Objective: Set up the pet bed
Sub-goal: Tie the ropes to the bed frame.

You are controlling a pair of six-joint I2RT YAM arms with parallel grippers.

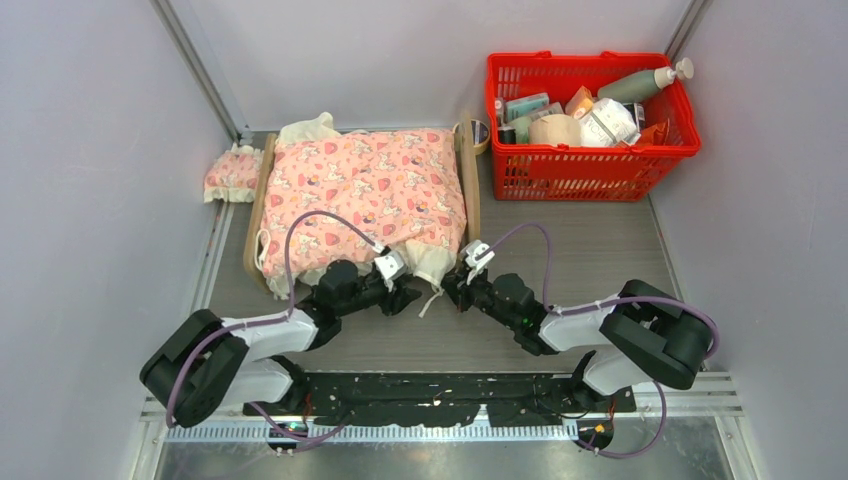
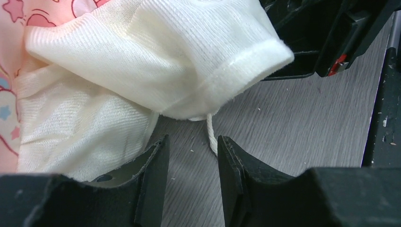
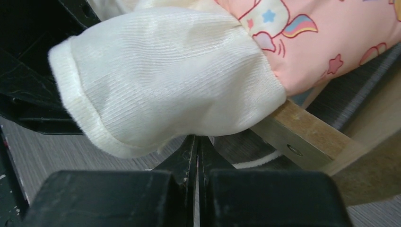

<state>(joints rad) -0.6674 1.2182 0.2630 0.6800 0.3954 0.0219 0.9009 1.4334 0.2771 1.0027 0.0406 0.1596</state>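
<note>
A grey wood-grain table (image 1: 600, 250) inside pale walls is seen from above. The pet bed (image 1: 471, 190) is placed at the centre-left of the table, well apart from the two arm bases at the near edge. Only its light plywood side rails are visible, because the top is covered by a pink patterned blanket (image 1: 365, 190) with a cream frill (image 2: 156, 56). The frill hangs over the near end of the bed. A small pink frilled pillow (image 1: 233, 172) is set on the table just beside the far left corner of the bed. A red basket (image 1: 592, 158) filled with bottles and packets is placed at the far right, near the bed but apart from it.

Both arms are stretched towards the near right corner of the bed, close together.

The left gripper (image 2: 189, 158) is seen released, its jaws parted just below the hanging frill. A thin white cord (image 2: 212, 137) dangles from the frill into the gap, close to the right finger; no grip is shown.

The right gripper (image 3: 196, 153) is clenched, its jaws pressed flat together under the frill, beside the plywood side rail (image 3: 302, 135). Whether any fabric is pinched cannot be told.
</note>
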